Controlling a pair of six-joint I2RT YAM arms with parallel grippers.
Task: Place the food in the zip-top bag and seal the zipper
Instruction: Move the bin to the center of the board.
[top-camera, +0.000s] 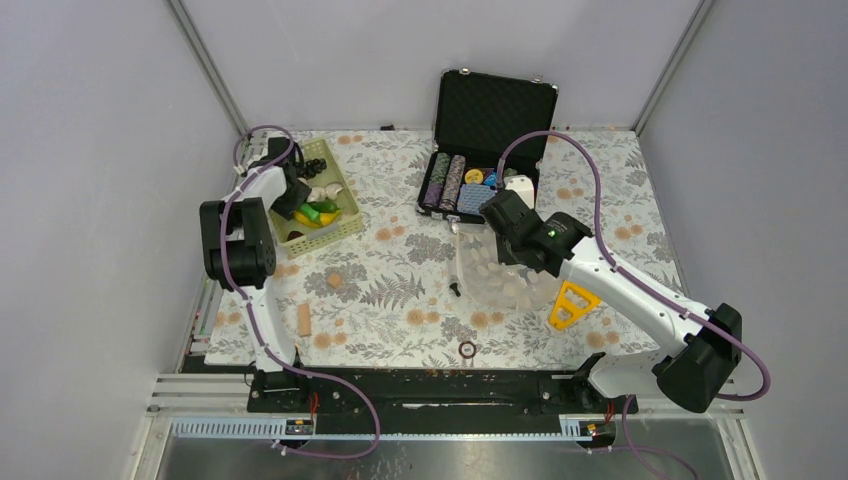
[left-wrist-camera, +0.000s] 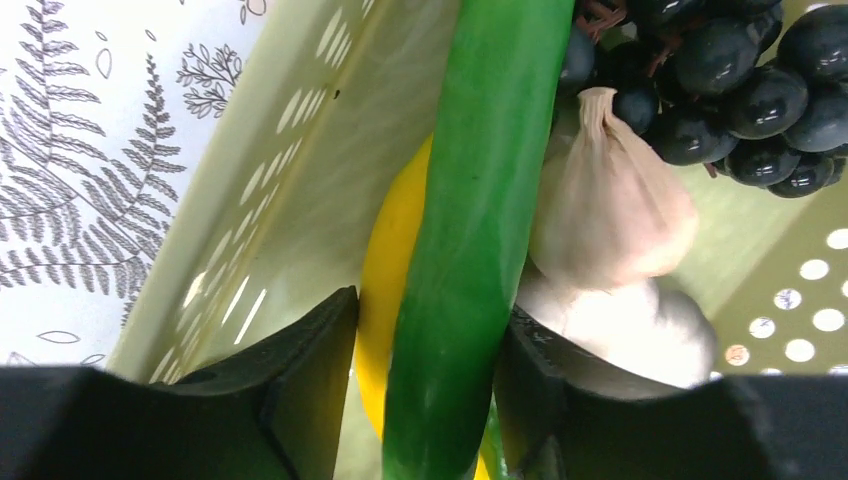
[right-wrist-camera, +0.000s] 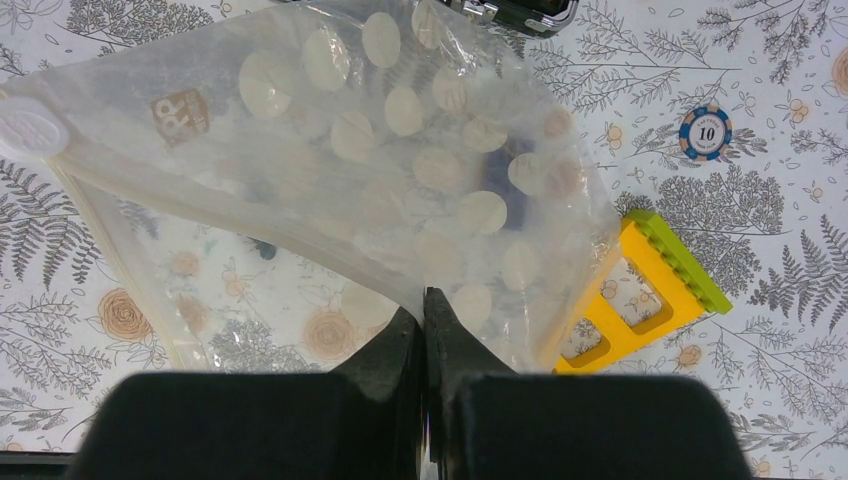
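Observation:
My left gripper (left-wrist-camera: 425, 330) is down inside the lime-green basket (left-wrist-camera: 280, 180), open, its jaws either side of a long green pepper (left-wrist-camera: 480, 200). The right finger touches the pepper, and a yellow banana (left-wrist-camera: 395, 240) lies in the gap by the left finger. White garlic bulbs (left-wrist-camera: 610, 210) and dark purple grapes (left-wrist-camera: 740, 90) lie just beyond. My right gripper (right-wrist-camera: 425, 300) is shut on the near edge of the dotted clear zip-top bag (right-wrist-camera: 400, 150), which lies at table centre-right (top-camera: 495, 275). The bag's pale zipper strip (right-wrist-camera: 115, 260) runs down its left side.
An open black case (top-camera: 495, 115) with rows of poker chips (top-camera: 450, 180) stands behind the bag. A yellow triangular tool (top-camera: 572, 303) lies right of the bag, and a loose chip (right-wrist-camera: 704, 131) beyond it. Two small tan blocks (top-camera: 303, 320) and a ring (top-camera: 467, 349) lie near the front.

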